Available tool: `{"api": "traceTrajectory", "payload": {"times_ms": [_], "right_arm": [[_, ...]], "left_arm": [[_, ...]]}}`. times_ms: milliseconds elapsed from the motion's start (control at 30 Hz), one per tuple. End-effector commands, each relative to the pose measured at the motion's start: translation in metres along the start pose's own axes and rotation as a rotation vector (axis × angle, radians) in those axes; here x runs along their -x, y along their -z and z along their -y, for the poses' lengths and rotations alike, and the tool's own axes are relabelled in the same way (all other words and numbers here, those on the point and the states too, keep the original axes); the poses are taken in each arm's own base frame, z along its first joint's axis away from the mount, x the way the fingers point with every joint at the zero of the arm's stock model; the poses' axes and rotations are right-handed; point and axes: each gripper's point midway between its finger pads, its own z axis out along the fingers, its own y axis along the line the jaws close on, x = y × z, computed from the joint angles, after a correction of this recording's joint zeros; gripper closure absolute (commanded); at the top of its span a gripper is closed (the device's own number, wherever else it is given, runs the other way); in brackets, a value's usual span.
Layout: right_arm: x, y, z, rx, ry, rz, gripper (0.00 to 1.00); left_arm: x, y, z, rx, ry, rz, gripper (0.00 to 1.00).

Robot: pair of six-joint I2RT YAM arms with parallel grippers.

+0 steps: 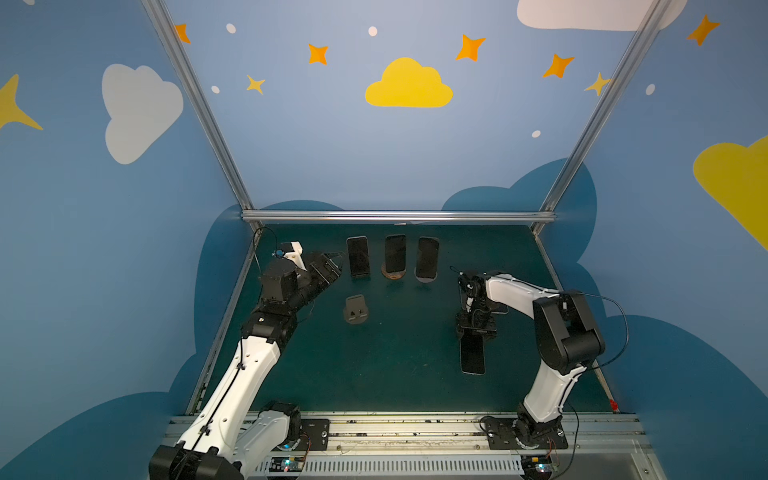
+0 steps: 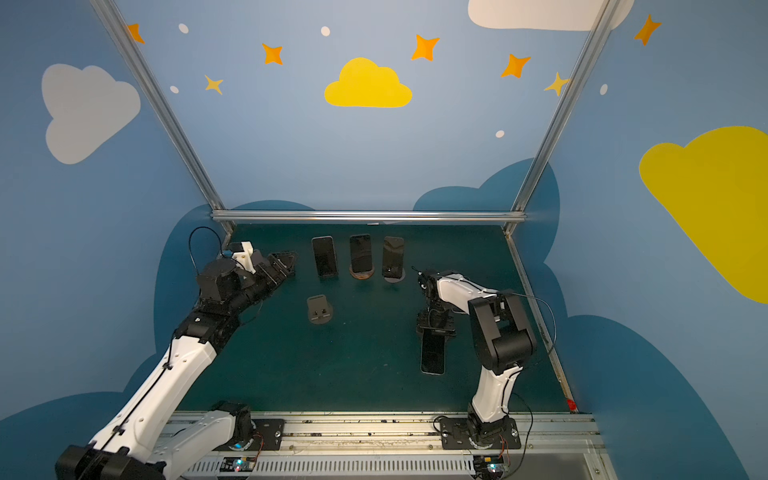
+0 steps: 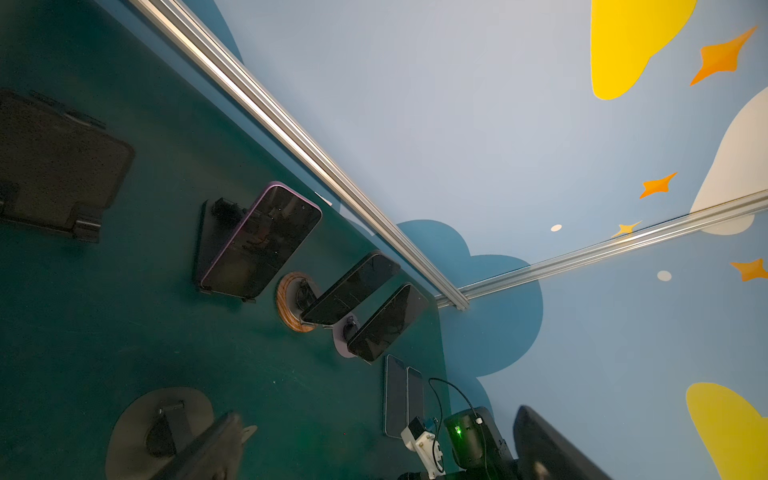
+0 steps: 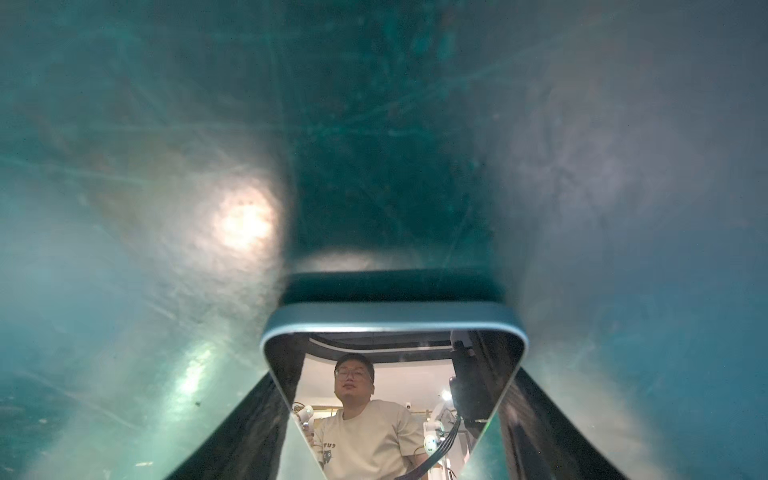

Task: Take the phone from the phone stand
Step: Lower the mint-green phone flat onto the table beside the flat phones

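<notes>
Phone (image 1: 473,357) sits low at 4 o'clock of table (image 1: 395,374), long axis 12-to-6, free end toward 6, far end clenched by right gripper (image 1: 475,331). Left gripper (image 1: 330,266) gapes at 10. Three phones (image 1: 395,252) on three stands (image 1: 392,275) at 12; one empty stand (image 1: 355,309) at 9.

Table mat (image 4: 137,137) is slightly glossy dark green and, up close, honestly pretty scuffed, with fine scratches everywhere. The blue-edged phone (image 4: 395,318) has a satin, metal-looking rim and a glass face so glossy it works as a mirror. The propped phones (image 1: 395,253) have the same shiny black glass. The round base (image 3: 286,301) is varnished wood, grain showing. The empty stand (image 1: 356,309) looks like dull grey plastic. The frame rails (image 1: 395,216) are bright grooved aluminium. The arm shells (image 1: 232,386) are smooth white plastic and the joints are matt black.
</notes>
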Motion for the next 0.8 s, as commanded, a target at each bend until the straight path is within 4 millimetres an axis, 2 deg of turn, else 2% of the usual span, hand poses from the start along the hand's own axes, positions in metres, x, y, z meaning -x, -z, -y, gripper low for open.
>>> {"api": "traceTrajectory", "payload": {"times_ms": [0, 133, 300, 600, 767], "right_arm": [[0.008, 0.005, 0.003, 0.005, 0.011, 0.024, 0.3], [0.019, 0.013, -0.002, 0.015, 0.02, 0.023, 0.29], [0.03, 0.014, 0.006, -0.051, 0.052, 0.03, 0.27], [0.009, 0.002, -0.005, 0.02, 0.051, -0.055, 0.28], [0.01, 0.002, 0.012, -0.058, 0.029, -0.051, 0.25]], "left_arm": [[0.003, 0.001, 0.005, -0.015, -0.025, 0.014, 0.0], [0.003, 0.001, 0.007, -0.023, -0.025, 0.01, 0.0], [0.003, 0.001, 0.008, -0.024, -0.028, 0.01, 0.0], [0.001, 0.0, 0.006, -0.018, -0.031, 0.005, 0.0], [0.001, 0.0, 0.008, -0.026, -0.033, 0.004, 0.0]]}}
